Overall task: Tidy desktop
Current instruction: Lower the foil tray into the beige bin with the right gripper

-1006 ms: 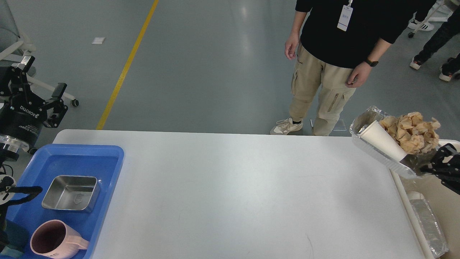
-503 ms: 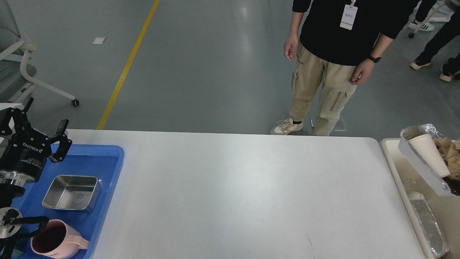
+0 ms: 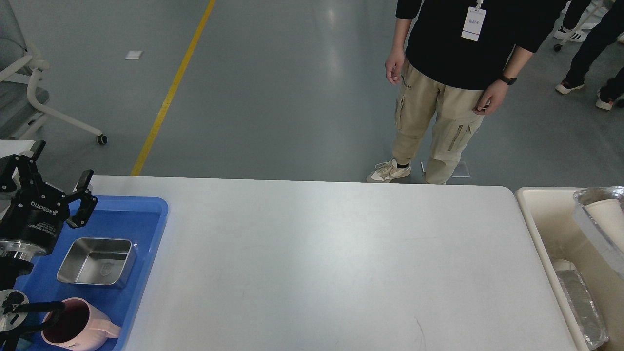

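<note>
The white desktop (image 3: 317,253) fills the middle of the head view, with nothing lying on its bare middle. My left gripper (image 3: 56,163) is open and empty, held above the far left corner of the blue tray (image 3: 151,214). A foil tray (image 3: 592,229) holding a white paper cup (image 3: 607,214) hangs tilted over the cream bin (image 3: 538,214) at the right edge, cut off by the frame. My right gripper is out of view.
The blue tray holds a steel box (image 3: 95,261) and a pink mug (image 3: 73,326). Another foil tray (image 3: 580,302) lies in the bin. A person (image 3: 453,73) stands beyond the far edge. A chair base (image 3: 58,117) is at far left.
The foil tray with cup and crumpled paper moved right, over the bin and mostly out of frame; the right gripper left the view. My left gripper came down toward the blue tray.
</note>
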Motion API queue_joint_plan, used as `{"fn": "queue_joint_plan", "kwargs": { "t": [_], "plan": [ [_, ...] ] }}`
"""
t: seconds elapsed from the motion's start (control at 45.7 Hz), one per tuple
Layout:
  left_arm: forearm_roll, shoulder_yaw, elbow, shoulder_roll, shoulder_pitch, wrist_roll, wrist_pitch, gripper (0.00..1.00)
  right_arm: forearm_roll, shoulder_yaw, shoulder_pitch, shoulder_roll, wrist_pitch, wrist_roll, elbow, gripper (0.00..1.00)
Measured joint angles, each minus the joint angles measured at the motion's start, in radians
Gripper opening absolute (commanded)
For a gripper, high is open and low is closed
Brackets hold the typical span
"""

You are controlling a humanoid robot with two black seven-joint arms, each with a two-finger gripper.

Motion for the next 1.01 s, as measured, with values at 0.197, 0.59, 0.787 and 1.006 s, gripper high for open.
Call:
{"fn": "queue_joint_plan", "kwargs": {
  "t": [0.197, 0.59, 0.787, 1.006],
  "plan": [
    [0.0, 0.001, -0.01, 0.0, 0.007, 0.0, -0.008, 0.97, 0.006, 0.004, -0.037, 0.019, 0.006, 0.0, -0.052, 0.0],
    [0.0, 0.002, -0.038, 0.0, 0.03, -0.003, -0.015, 0.97, 0.039, 0.005, -0.073, 0.083, 0.001, 0.0, -0.172, 0.92],
    [0.001, 0.001, -0.067, 0.0, 0.049, -0.003, -0.015, 0.97, 0.051, 0.007, -0.096, 0.126, -0.004, 0.002, -0.27, 1.0],
    [0.002, 0.001, -0.069, 0.002, 0.056, -0.003, -0.015, 0.97, 0.05, 0.011, -0.1, 0.134, 0.006, 0.002, -0.306, 1.0]
  ]
}}
